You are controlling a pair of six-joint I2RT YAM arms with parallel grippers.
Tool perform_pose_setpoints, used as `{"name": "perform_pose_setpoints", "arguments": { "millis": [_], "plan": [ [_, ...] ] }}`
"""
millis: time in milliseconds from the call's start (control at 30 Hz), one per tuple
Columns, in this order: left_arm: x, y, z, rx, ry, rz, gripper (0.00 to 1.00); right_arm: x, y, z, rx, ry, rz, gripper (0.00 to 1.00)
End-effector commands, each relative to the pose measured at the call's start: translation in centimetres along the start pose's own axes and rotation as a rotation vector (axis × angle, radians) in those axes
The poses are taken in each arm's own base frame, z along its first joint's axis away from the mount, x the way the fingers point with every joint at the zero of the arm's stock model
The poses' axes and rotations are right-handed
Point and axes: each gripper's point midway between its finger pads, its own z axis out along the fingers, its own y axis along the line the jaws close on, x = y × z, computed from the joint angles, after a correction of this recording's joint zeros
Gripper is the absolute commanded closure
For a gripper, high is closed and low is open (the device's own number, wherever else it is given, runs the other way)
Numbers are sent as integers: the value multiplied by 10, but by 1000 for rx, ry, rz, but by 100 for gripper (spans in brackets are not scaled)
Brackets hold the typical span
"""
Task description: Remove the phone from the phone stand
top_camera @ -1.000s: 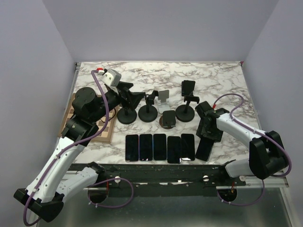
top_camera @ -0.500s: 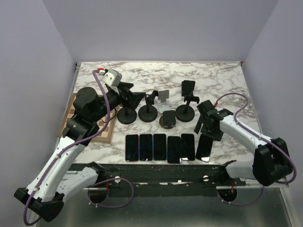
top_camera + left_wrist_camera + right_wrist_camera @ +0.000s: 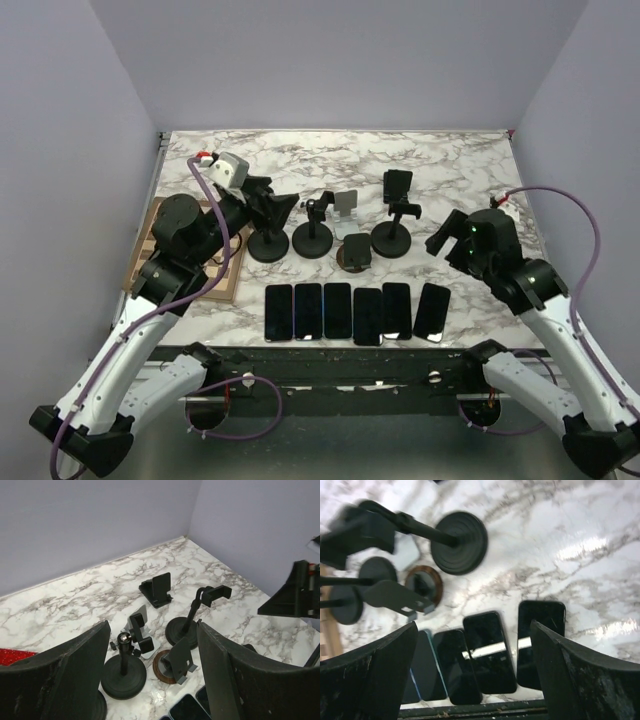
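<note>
Marble table (image 3: 480, 170): six phones (image 3: 352, 312) rowed at near edge, phone stands (image 3: 390, 238) behind. Left gripper (image 3: 272, 206) open near stands; right gripper (image 3: 445, 240) open, raised.

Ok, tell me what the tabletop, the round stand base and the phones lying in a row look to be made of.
White grey-veined tabletop: marble or a marble-look laminate, polished; it throws bright highlights.
Round black stand base: likely moulded plastic or coated metal, matte, with concentric ridges.
Row of flat black phones: glass fronts, glossy; a light strip mirrors across them.
</note>
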Motion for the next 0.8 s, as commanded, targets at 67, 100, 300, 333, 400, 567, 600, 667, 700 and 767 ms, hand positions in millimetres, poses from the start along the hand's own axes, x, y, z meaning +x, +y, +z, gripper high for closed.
{"name": "perform_pose_setpoints", "arguments": {
  "millis": [67, 100, 300, 333, 400, 567, 600, 667, 700, 767],
  "plan": [
    [-25, 16, -23, -104, -182, 66, 21, -63, 33, -60, -234, -254, -73, 0],
    [-30, 17, -28, -117, -211, 78, 21, -72, 39, -72, -273, -294, -87, 0],
    [-62, 18, -70, -174, -395, 129, 21, -135, 60, -165, -467, -586, -137, 0],
    [-67, 15, -77, -170, -417, 134, 20, -144, 61, -181, -490, -636, -142, 0],
    [-81, 9, -94, -167, -461, 156, 20, -158, 66, -218, -565, -739, -175, 0],
    [-114, 3, -133, -206, -520, 205, 20, -183, 51, -293, -644, -957, -131, 0],
    [-119, 1, -141, -214, -525, 212, 20, -184, 45, -306, -655, -994, -118, 0],
    [-127, 0, -155, -230, -540, 221, 20, -188, 36, -328, -682, -1070, -88, 0],
    [-131, -1, -161, -235, -550, 225, 20, -189, 31, -334, -686, -1094, -70, 0],
    [-138, -4, -172, -241, -570, 231, 19, -197, 22, -334, -633, -1105, -14, 0]
  ]
}}
